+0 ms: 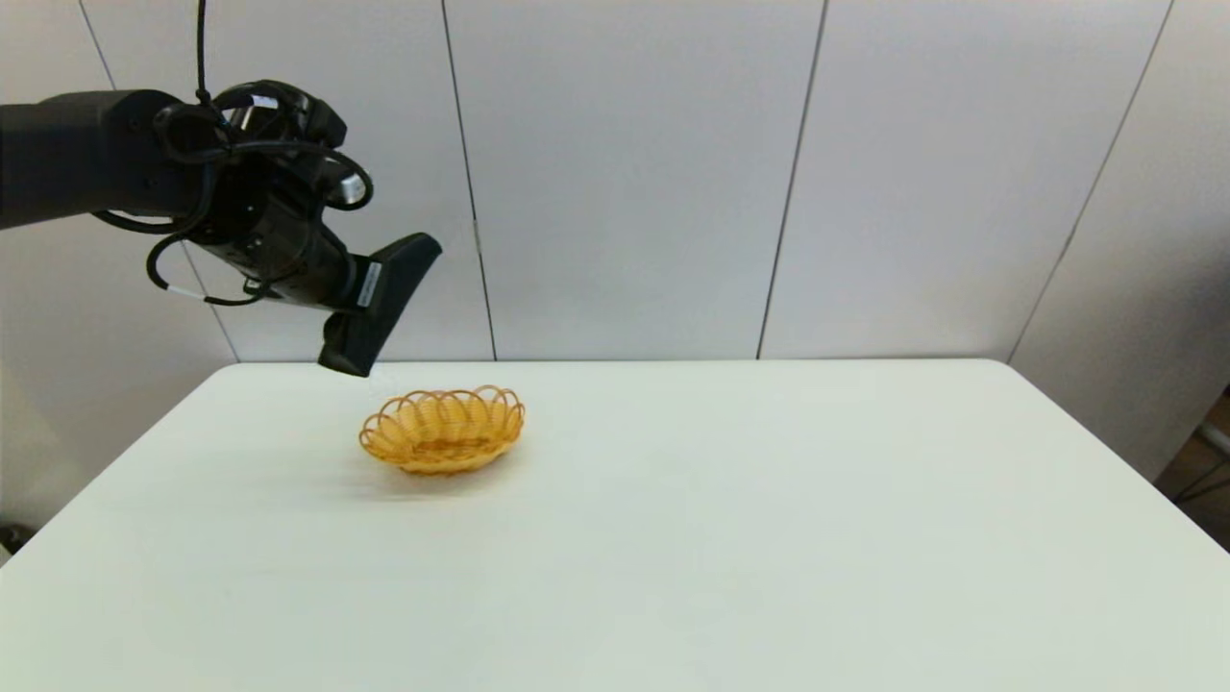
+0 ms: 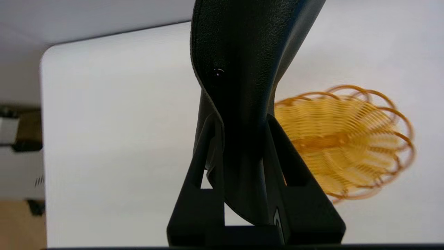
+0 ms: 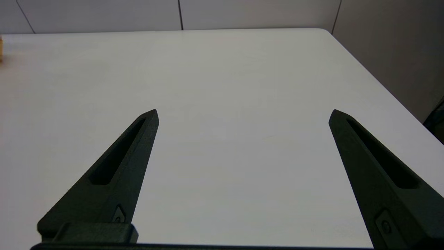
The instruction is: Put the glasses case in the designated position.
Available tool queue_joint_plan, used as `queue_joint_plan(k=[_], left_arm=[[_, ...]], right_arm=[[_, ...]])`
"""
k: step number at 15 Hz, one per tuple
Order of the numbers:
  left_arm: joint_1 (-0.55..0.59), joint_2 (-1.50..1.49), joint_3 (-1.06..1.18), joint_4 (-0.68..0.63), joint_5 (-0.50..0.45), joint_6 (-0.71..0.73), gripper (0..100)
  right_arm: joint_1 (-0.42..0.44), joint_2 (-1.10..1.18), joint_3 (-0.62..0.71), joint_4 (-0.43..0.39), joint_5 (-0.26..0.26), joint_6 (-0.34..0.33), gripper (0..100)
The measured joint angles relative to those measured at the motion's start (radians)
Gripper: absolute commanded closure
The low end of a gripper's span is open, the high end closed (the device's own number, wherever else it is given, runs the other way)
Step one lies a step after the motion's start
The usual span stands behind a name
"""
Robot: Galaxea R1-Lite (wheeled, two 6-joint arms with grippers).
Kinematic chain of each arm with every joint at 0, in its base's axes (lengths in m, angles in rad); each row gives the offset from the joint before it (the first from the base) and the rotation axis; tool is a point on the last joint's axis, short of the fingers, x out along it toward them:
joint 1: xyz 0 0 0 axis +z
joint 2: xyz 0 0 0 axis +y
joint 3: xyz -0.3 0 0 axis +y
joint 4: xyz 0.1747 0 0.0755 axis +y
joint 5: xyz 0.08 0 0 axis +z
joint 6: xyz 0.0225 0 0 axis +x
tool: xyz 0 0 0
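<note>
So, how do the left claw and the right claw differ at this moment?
The left claw is shut on the glasses case; the right claw is open and holds nothing. The left claw hangs in the air near the wicker basket, the case clear of the table; the right claw is out of the head view, over bare tabletop. Both have long black fingers.

The glasses case (image 2: 242,69) is running past the left wrist picture's edge and is covering part of the blurred basket (image 2: 350,139). In the head view, the left arm's jaws are hiding behind the case. Only a sliver of basket is showing in the right wrist view.
</note>
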Motion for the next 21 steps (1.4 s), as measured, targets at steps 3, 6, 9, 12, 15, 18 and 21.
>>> queue_joint_plan(k=[3,6,9,12,15,18,21], left_arm=[[0.029,0.012,-0.004,0.044,0.021,0.000,100],[0.061,0.022,-0.028,0.140,0.021,0.001,100],[0.086,0.032,-0.040,0.237,0.021,-0.003,100],[0.103,0.039,-0.042,0.272,0.021,-0.003,100],[0.121,0.049,-0.042,0.273,0.021,-0.010,100],[0.129,0.057,-0.042,0.273,0.020,-0.013,100],[0.136,0.062,-0.048,0.266,0.014,-0.012,100]], right_arm=[[0.000,0.000,0.000,0.000,0.000,0.000,0],[0.000,0.000,0.000,0.001,0.000,0.000,0],[0.000,0.000,0.000,0.001,0.000,0.000,0],[0.000,0.000,0.000,0.001,0.000,0.000,0],[0.000,0.000,0.000,0.001,0.000,0.000,0],[0.000,0.000,0.000,0.000,0.000,0.000,0],[0.000,0.000,0.000,0.001,0.000,0.000,0]])
